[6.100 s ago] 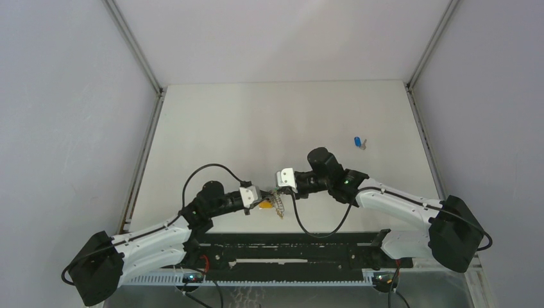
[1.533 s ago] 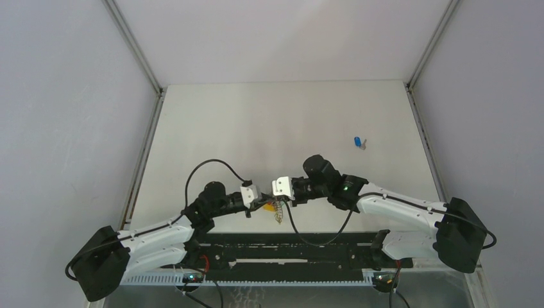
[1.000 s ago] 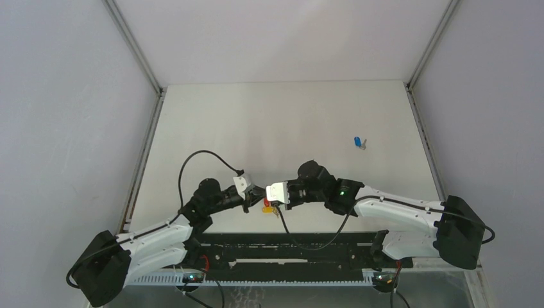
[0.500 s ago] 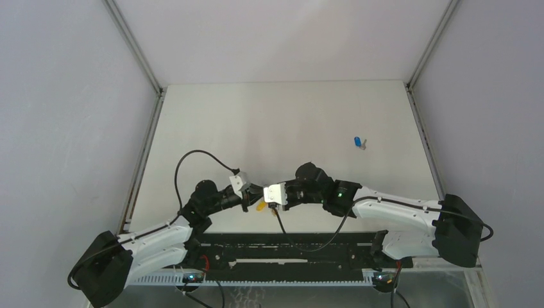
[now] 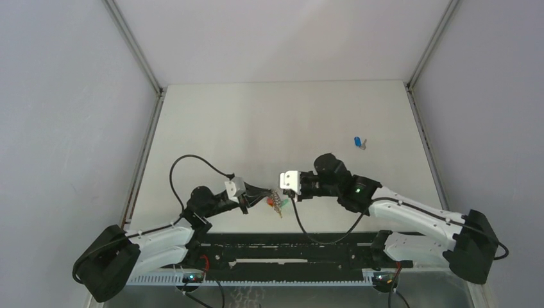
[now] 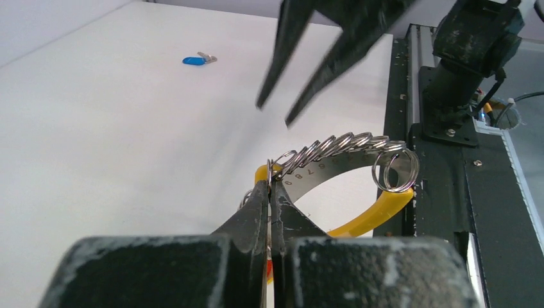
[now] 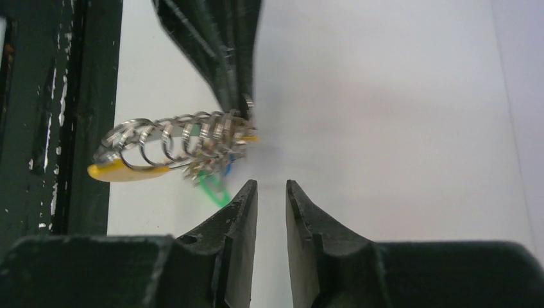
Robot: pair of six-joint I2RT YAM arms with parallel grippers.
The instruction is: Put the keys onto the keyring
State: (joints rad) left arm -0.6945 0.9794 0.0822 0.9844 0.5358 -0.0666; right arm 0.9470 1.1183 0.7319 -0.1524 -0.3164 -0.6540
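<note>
At the near edge, a black metal rail [image 5: 289,247] carries both bases. Just beyond it are the left fingers [image 6: 256,212], matt black wedges that taper to thin points, their blocks scuffed grey. They are pressed together on one loop of the keyring [image 6: 340,151]. The keyring is a string of small bright wire rings linked like a coil, with a yellow plastic piece [image 6: 378,208] curving beneath it and a green plastic bit [image 7: 212,186] tucked into the bunch. I cannot tell whether its low end touches the counter [image 5: 256,128], which is smooth, matt and off-white.

The right fingers [image 7: 249,212] have the same black wedge shape. They stand a little apart with nothing between them, their tips just beside the bunch and not touching it. Well apart, toward the far right, the blue key [image 5: 357,142] lies flat on the counter. It has a rounded blue plastic cap and a short silver blade.

The left arm [image 5: 160,237], white shells over black joints, lies low and reaches rightward, with a black cable [image 5: 186,163] looping above its wrist. The right arm [image 5: 410,215] stretches low from its base toward the left. Its wrist is aimed at the left fingers, so the two sets of tips face each other across the keyring.
</note>
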